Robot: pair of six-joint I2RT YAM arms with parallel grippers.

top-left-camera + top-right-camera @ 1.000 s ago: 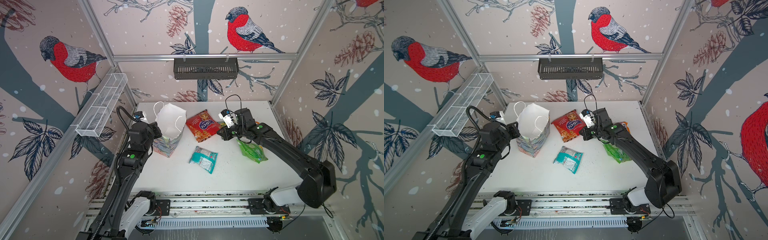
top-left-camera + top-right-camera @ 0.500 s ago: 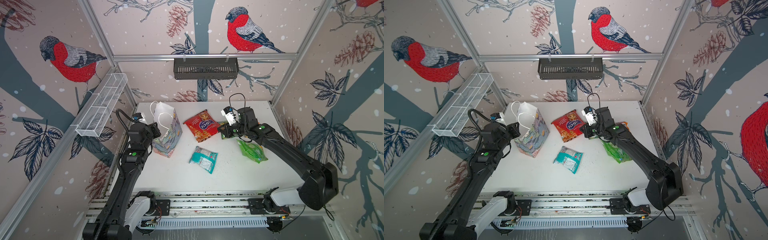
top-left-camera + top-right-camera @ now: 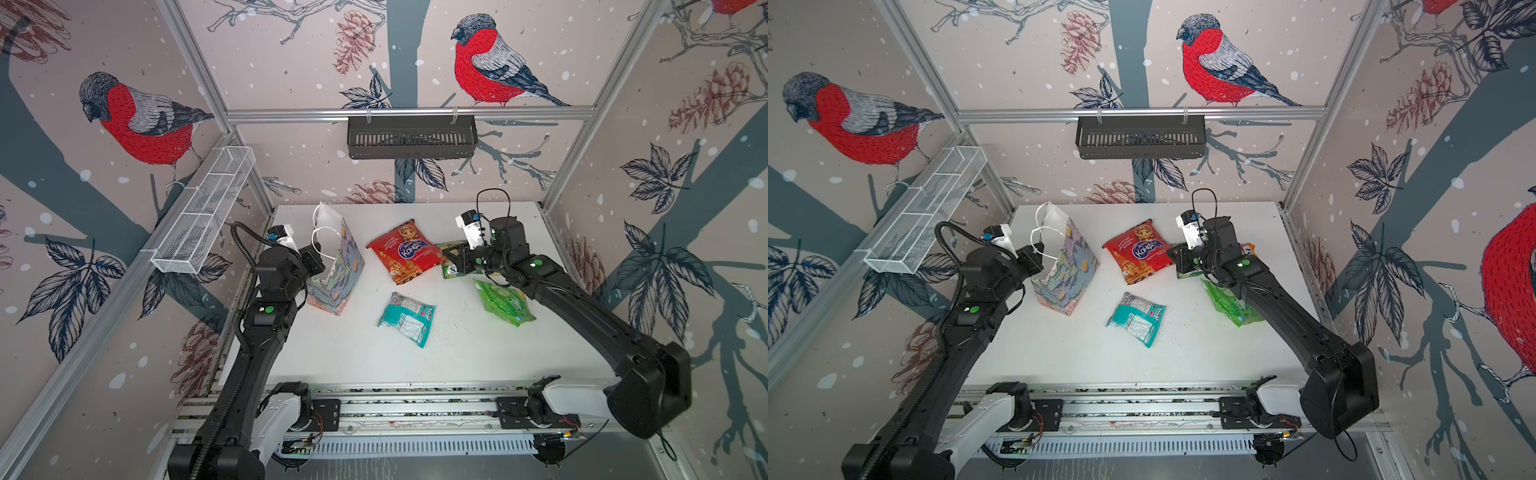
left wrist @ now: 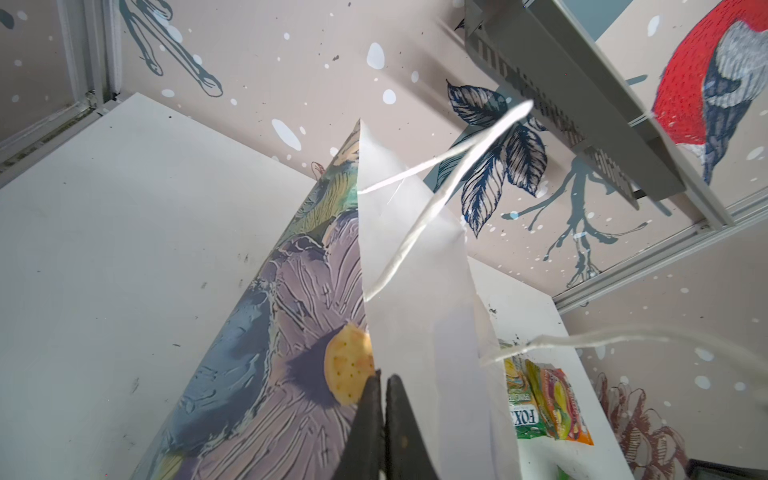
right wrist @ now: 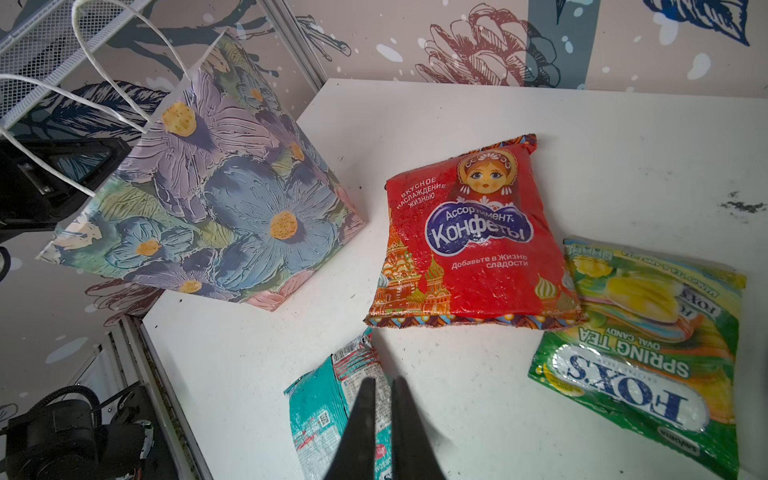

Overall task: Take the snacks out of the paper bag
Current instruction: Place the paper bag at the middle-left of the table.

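My left end effector (image 4: 381,380) is clamped on the rim of the paper bag (image 4: 291,332), which stands tilted on the worktop (image 3: 478,357). My right end effector (image 5: 383,382), nearly closed and empty, hangs near the green-yellow FOX'S packet (image 5: 640,353), with the red packet (image 5: 469,232) and teal packet (image 5: 328,411) beyond.

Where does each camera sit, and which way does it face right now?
Top views: high at the front, looking down and back at the table; both arms show, with left gripper and right gripper.
Left wrist: on the left arm, looking along its shut fingers at the paper bag they pinch.
Right wrist: on the right arm, looking past its fingers at the red packet.
Shared: the bag shows everywhere; both wrist views catch the green FOX'S packet.
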